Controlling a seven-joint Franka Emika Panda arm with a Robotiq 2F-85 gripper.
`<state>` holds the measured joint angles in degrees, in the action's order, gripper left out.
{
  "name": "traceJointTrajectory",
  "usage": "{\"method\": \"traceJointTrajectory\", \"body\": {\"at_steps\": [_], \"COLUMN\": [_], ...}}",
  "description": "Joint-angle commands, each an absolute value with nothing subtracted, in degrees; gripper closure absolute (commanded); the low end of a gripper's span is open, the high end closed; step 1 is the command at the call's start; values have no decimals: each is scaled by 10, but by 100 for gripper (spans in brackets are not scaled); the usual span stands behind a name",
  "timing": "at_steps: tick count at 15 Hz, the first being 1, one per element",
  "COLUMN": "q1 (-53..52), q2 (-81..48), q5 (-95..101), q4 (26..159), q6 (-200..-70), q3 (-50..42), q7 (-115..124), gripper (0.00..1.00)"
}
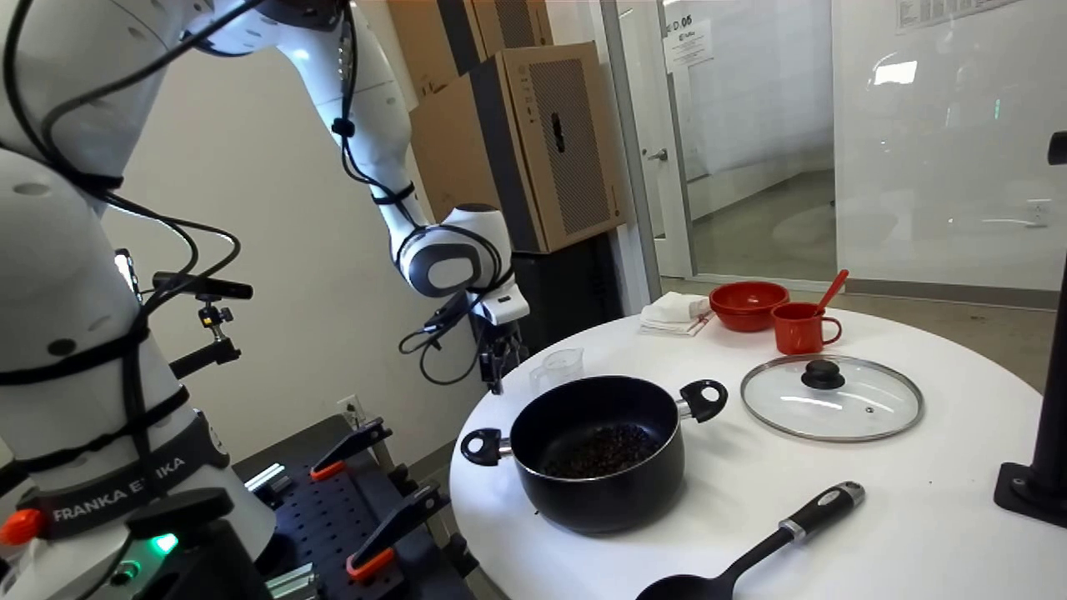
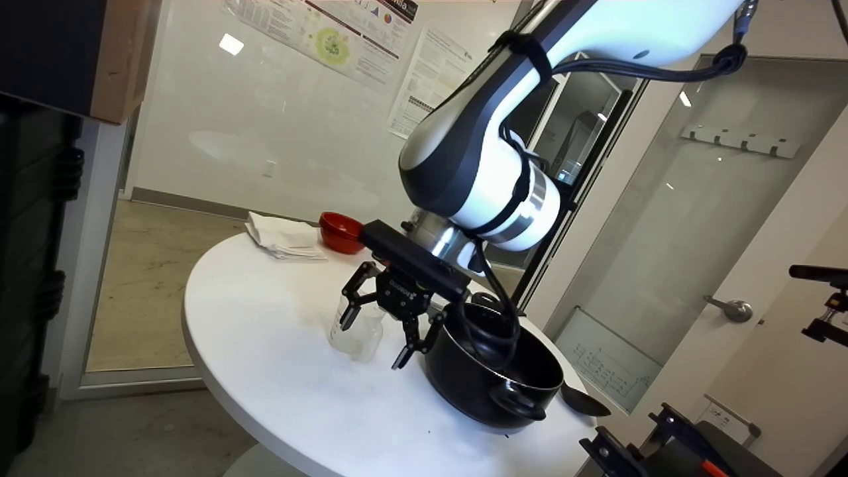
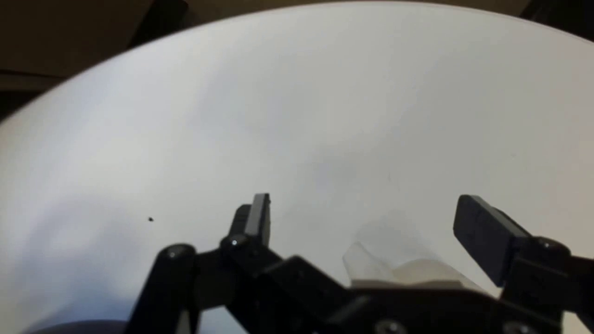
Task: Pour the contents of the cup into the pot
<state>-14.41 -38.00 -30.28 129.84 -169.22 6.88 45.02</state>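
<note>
A clear cup (image 1: 560,368) stands on the white table beside the pot; it looks transparent with nothing visible inside. It also shows behind the gripper in an exterior view (image 2: 363,336) and partly at the bottom of the wrist view (image 3: 424,272), where the gripper body hides the rest. The black pot (image 1: 600,504) stands close by, with small dark bits (image 1: 607,450) on its floor; it also shows in an exterior view (image 2: 464,381). My gripper (image 2: 373,342) is open and empty, fingers apart, near the cup and pot; it also shows in the wrist view (image 3: 363,202).
A glass lid (image 1: 834,404) and a black long-handled utensil (image 1: 750,554) lie on the table (image 1: 934,517). Red bowls (image 1: 748,307), a red mug (image 1: 798,332) with a red handle sticking out, and a folded white cloth (image 1: 673,315) stand farther back. A black stand (image 1: 1034,475) is at the edge.
</note>
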Motion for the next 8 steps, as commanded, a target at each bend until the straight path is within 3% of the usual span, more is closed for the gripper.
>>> {"method": "traceJointTrajectory", "body": {"at_steps": [1,4,5,8], "q1": [-154,-136,-135,-131], "q2": [-268,-192,-256,-203], "q5": [-286,-273,-281,-280], "q4": [1348,1362,1330,1348], "q6": [-1545,-1424,-1482,-1432], "q3": [48,57,64,65], "q7": [516,543,522,534], "gripper": [0,0,0,0]}}
